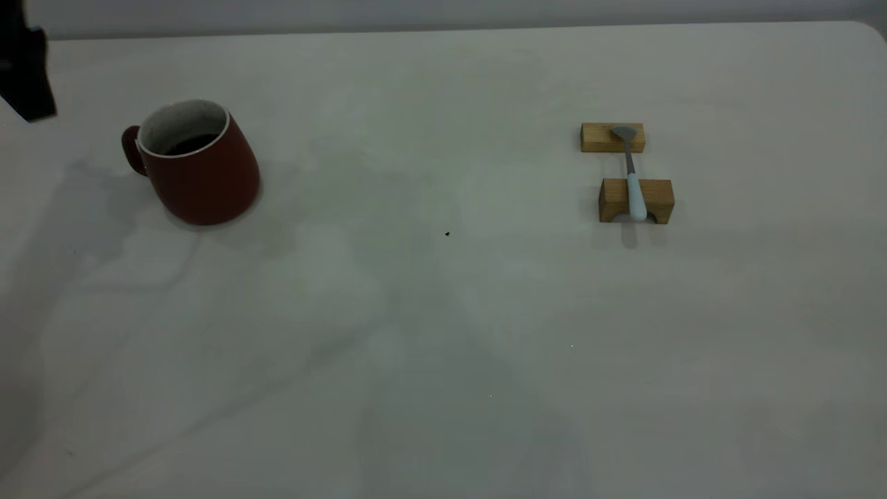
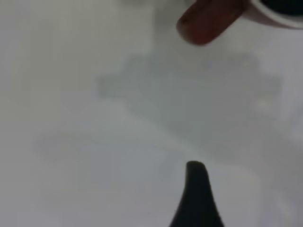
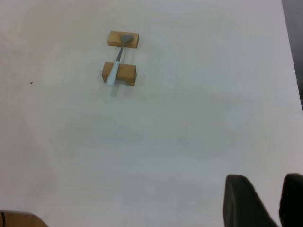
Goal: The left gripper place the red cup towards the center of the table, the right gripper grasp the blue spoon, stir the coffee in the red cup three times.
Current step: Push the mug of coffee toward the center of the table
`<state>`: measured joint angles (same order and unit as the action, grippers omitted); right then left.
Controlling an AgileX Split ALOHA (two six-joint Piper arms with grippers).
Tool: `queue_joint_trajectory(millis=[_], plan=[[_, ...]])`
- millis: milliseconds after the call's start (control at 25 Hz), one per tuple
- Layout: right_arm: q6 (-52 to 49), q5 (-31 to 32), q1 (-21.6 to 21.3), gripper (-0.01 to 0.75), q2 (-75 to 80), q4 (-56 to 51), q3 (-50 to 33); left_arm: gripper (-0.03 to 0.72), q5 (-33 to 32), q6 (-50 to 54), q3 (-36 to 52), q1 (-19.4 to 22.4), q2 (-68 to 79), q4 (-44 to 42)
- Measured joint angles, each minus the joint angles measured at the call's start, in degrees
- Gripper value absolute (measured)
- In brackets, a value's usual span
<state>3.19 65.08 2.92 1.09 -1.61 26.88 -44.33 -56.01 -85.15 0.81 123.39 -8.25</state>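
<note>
On the off-white counter [image 1: 443, 333], the red cup [image 1: 201, 166] stands far left, handle facing the left gripper [image 2: 196, 198] nearby. The right gripper's jaws are parted; the left gripper's jaws don't show whether they are parted or closed.

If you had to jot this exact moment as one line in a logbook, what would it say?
red cup: far left of table, untouched | blue spoon: across two wooden blocks | left gripper: beside cup handle | right gripper: away from spoon

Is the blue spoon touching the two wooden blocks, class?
Touching. The exterior view shows the blue spoon lying across both wooden blocks, its bowl resting on the far one and its handle on the near one.
</note>
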Motion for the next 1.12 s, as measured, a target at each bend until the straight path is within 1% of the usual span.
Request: queue_joint_trajectory(millis=[320,600,800,1120], plan=[[0.0,0.0,0.0,0.238,0.0,0.0,0.0,0.632,4.6,-10.3,-3.8,-2.4,7.2,-1.1],[0.0,0.0,0.0,0.237,0.0,0.0,0.0,0.606,9.7,-18.9,-3.9,-4.5,9.9,-1.3],[0.0,0.0,0.0,0.237,0.0,0.0,0.0,0.590,11.7,-20.7,-3.9,-4.6,10.4,-2.9],[0.0,0.0,0.0,0.237,0.0,0.0,0.0,0.582,13.1,-21.1,-4.0,-4.6,12.0,-4.0]])
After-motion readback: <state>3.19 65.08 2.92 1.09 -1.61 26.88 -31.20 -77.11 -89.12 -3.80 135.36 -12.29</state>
